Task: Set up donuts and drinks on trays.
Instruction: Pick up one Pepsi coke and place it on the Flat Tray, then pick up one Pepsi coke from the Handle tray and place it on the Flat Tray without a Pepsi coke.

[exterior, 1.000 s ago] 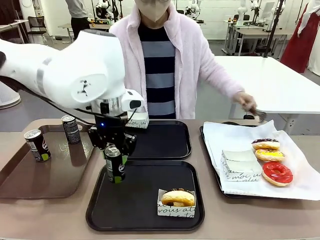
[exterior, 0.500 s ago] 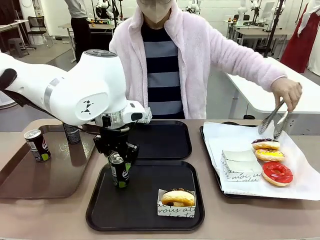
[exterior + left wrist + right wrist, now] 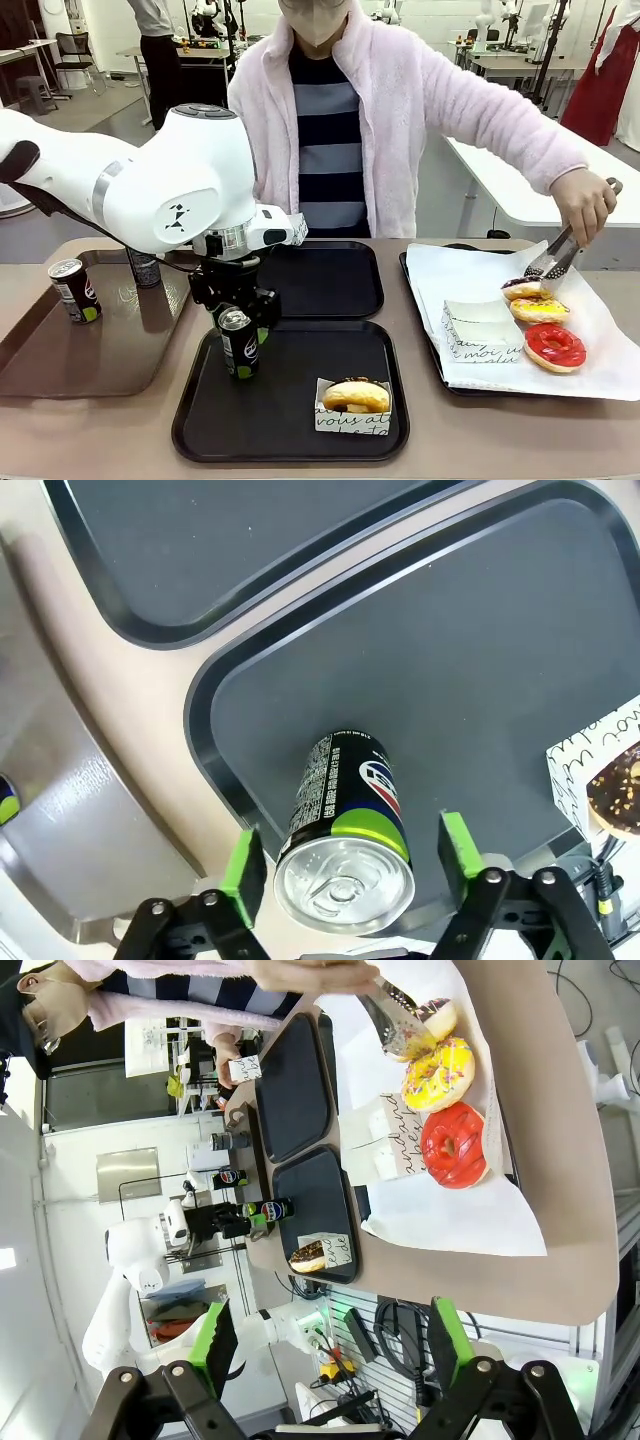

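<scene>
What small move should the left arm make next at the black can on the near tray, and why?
Probably a straight lift upward. The slim black soda can stands upright on the near black plastic tray, and the left fingers are open with a gap on each side of it. Rising straight should clear the can without tipping it.

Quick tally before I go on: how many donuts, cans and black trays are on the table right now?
Donuts: 4
Cans: 3
Black trays: 3
Total: 10
</scene>
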